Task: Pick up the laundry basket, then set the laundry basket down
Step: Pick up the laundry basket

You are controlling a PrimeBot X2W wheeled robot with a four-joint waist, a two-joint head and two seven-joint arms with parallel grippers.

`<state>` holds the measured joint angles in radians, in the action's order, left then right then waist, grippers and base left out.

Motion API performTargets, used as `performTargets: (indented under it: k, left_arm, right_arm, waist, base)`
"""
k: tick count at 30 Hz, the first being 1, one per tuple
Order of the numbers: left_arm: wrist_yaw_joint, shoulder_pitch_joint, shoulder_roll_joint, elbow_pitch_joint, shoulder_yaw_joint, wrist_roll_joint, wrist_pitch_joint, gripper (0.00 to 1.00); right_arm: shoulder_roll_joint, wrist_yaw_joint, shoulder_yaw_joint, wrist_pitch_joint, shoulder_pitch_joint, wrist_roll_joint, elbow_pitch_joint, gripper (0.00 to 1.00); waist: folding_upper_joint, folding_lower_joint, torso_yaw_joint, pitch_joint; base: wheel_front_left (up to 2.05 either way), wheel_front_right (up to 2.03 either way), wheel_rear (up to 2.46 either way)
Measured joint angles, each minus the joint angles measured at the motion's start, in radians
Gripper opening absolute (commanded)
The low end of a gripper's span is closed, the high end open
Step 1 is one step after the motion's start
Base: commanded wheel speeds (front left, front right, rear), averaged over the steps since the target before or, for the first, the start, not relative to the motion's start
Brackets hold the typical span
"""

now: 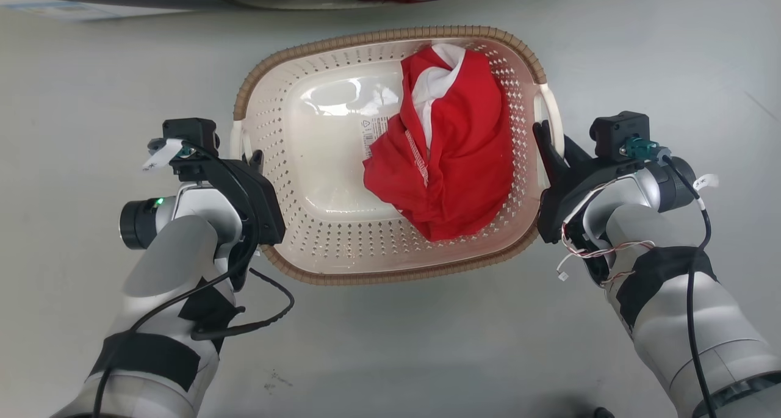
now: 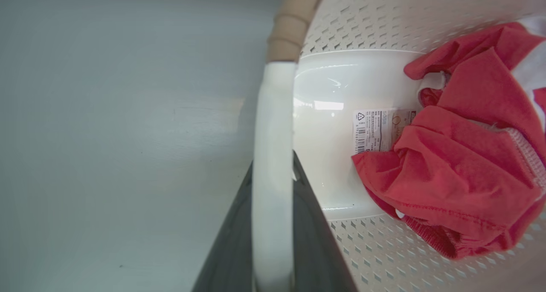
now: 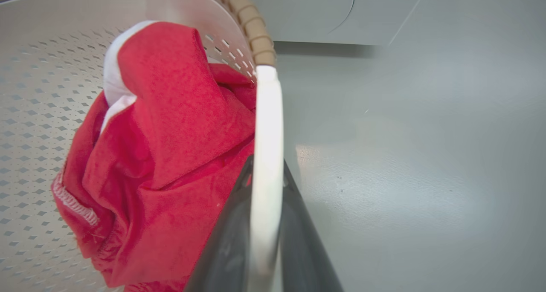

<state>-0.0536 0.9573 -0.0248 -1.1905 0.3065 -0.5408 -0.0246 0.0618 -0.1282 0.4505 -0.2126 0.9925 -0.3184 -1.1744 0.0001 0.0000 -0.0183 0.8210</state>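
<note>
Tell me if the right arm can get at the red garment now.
Probably not yet: the right gripper grips the laundry basket by its handle. Once freed, the red garment lies uncovered just inside.

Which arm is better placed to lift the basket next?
Neither alone: the left claw clasps one white side handle and the right claw the other, on the cream perforated plastic laundry basket; lift with both.

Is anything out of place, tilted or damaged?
Nothing stands out. The cream-white perforated plastic laundry basket looks intact, the red garment lies inside, and the left end effector and right end effector each clamp a handle.
</note>
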Motion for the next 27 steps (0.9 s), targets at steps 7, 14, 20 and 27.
performTargets:
  k: [7,14,20,27]
  left_arm:
    - [-0.018,-0.001,0.008,-0.044,0.001,-0.016,-0.038,0.00]
    - [-0.028,-0.019,0.014,-0.067,0.001,-0.030,-0.095,0.00]
    - [-0.036,-0.048,0.017,-0.083,0.001,-0.050,-0.139,0.00]
    - [-0.045,-0.101,0.021,-0.092,0.000,-0.076,-0.200,0.00]
  right_arm:
    - [-0.005,-0.004,0.017,0.019,-0.009,-0.021,-0.035,0.00]
    - [-0.010,-0.004,0.034,0.064,-0.048,-0.061,-0.059,0.00]
    - [-0.014,-0.004,0.044,0.104,-0.086,-0.087,-0.065,0.00]
    - [-0.018,-0.004,0.053,0.161,-0.145,-0.134,-0.072,0.00]
  waist:
    - [0.0000,0.0000,0.001,-0.067]
    - [0.0000,-0.0001,0.003,-0.148]
    - [-0.0001,-0.0001,0.005,-0.210]
    - [-0.0001,-0.0002,0.009,-0.301]
  base:
    - [0.00,0.00,0.00]
    - [0.00,0.00,0.00]
    - [0.00,0.00,0.00]
    - [0.00,0.00,0.00]
